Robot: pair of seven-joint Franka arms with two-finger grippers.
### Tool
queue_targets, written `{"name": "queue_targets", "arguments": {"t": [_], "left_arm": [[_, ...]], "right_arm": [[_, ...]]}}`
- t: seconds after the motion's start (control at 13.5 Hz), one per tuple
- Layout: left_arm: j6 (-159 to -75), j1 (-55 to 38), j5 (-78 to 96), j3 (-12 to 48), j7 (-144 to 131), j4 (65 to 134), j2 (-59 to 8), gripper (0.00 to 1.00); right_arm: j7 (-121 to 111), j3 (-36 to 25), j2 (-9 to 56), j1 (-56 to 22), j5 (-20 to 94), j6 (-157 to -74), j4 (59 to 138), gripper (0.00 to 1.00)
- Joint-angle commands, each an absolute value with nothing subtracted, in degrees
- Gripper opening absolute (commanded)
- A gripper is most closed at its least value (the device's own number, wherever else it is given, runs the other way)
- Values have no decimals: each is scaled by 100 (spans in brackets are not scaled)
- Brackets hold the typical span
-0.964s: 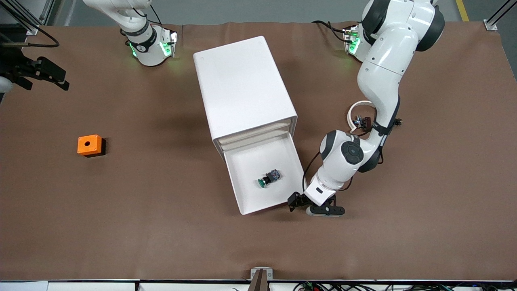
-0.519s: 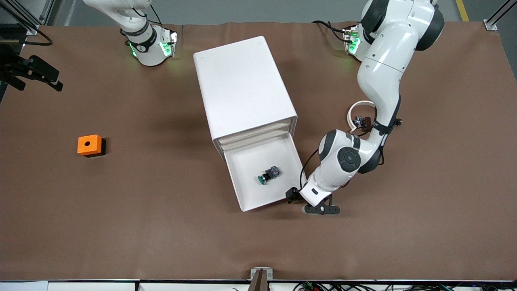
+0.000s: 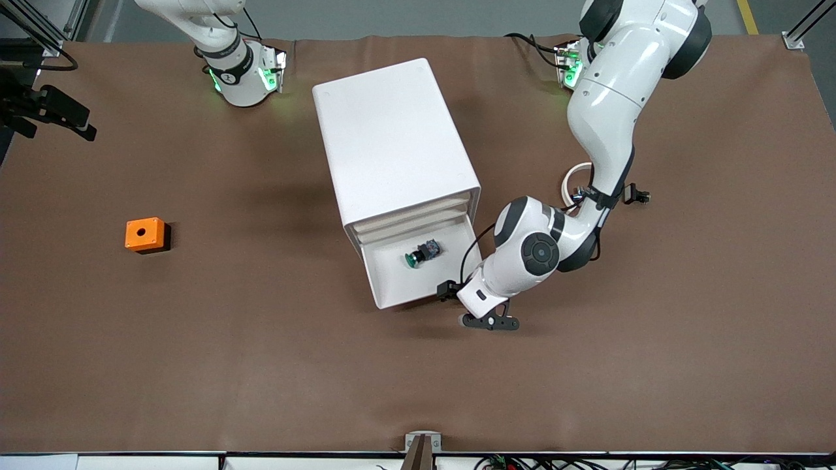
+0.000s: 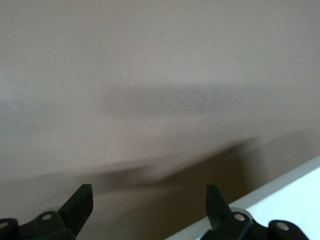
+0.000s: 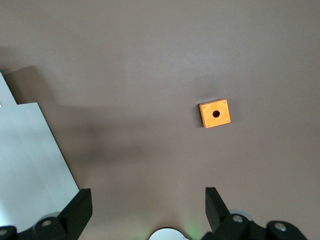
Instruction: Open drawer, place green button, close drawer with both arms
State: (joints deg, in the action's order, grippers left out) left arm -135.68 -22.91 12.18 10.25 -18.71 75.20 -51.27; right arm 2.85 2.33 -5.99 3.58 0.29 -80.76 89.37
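left gripper (image 3: 471, 305), claw wide, presses the drawer (image 3: 392, 297) front to shut the button (image 3: 421, 252) in; right gripper (image 5: 145, 212), wide, waits.

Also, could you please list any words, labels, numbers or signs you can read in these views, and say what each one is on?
No legible text in any view.
Right arm base: a small dark mark on its collar, too small to read.
Cabinet, drawer, button, orange cube: no lettering visible.
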Motion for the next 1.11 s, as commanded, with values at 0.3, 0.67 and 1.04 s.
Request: {"name": "queue_targets", "arguments": {"t": [0.3,0.67,1.04], "left_arm": [[-13175,-2311,1503,1318,-2153,7602,-4939,100],[-13166,-2435,1503,1371,-2372,7611,-4975,100],[-13043,-2435,1573,1432,-2601,7611,-4939,100]], "right_arm": [[334,299,-650,439,53,-7989,8956,100],[334,281,-650,562,53,-7981,8956,100],[334,316,-659,563,62,-7919,8956,100]]}}
